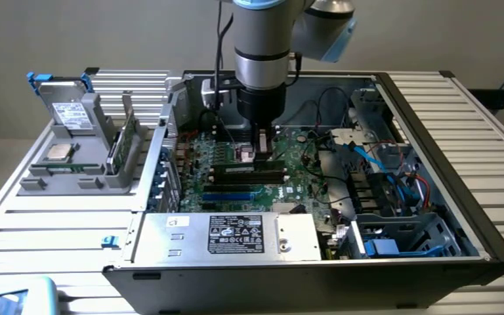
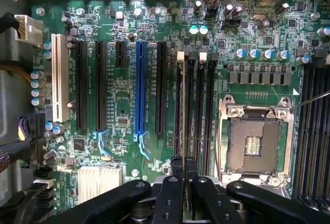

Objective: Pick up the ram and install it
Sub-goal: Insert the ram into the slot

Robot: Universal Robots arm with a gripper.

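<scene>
Inside the open computer case (image 1: 427, 111), my gripper (image 1: 256, 149) points straight down at the motherboard (image 1: 226, 190). It is shut on the ram (image 1: 236, 153), a green stick with a white label, held upright on edge. In the wrist view the ram (image 2: 183, 105) appears edge-on as a thin greenish line running away from my gripper (image 2: 184, 164), whose black fingers (image 2: 177, 177) press on both sides. The stick lies along the black memory slots (image 2: 198, 110), at the side away from the bare processor socket (image 2: 252, 141). Whether it is seated in the slot I cannot tell.
A grey rack (image 1: 77, 174) at the exterior view's left holds another green board (image 1: 123, 141), a silver processor chip (image 1: 57, 152) and a drive (image 1: 70, 115). The power supply (image 1: 234, 236) sits at the case front. Cables and a drive cage (image 1: 401, 197) crowd the right side.
</scene>
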